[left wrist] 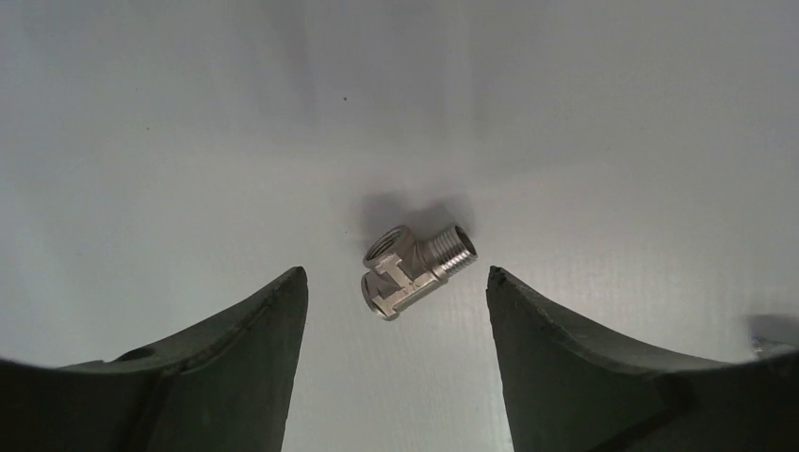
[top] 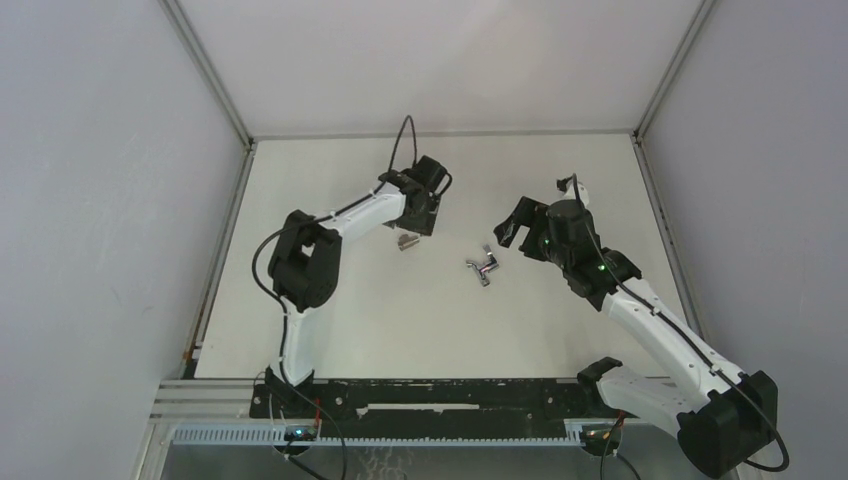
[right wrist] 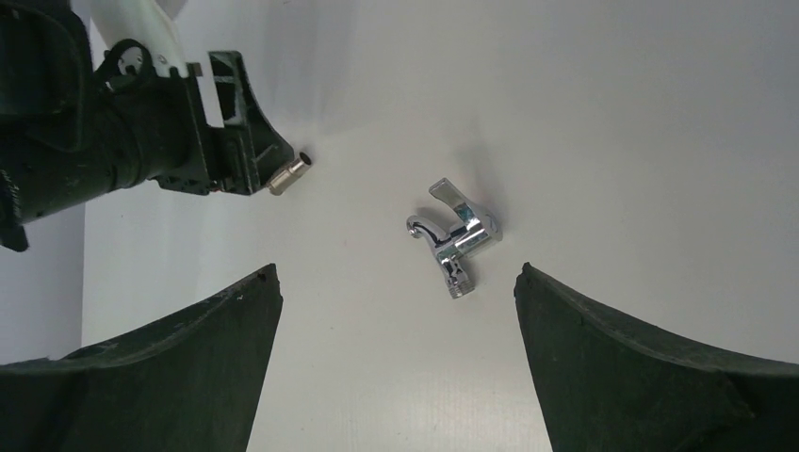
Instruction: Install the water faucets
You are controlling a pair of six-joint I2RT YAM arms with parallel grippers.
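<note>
**Left fingers** (left wrist: 236, 358): nearest the left wrist camera, spread wide, nothing held. The stub (left wrist: 412, 270) is seen lying on its side on the tabletop (top: 400, 320) between and just beyond the tips. It lies askew to the closing line, with its threaded end turned toward one finger.

**Right fingers** (right wrist: 188, 358): likewise spread and empty. The tap (right wrist: 454, 235) lies flat on the tabletop ahead of them, nearer one finger than the other, threaded end pointing back toward the camera. In the top view the tap is apart from the stub, in the gap between the two wrists.

**Step in hand (judged):** pre-grasp on both parts; nothing has been lifted or joined.

Risks noted:
- Stub is small, rounded and skewed. On closing, it could be rolled or squeezed out sideways, or caught by the threads alone and held crooked.
- Tap is off-centre. It would be met by one finger first and pushed or spun across the smooth tabletop. Chrome is judged slippery, and a grip on the lever rather than the body could let it pivot.
- A tilted grasp on either part would be carried into mating, and cross-threading or a jam could follow.
- The parts lie near each other, so contact between the wrists is possible if both descents are made together.
</note>
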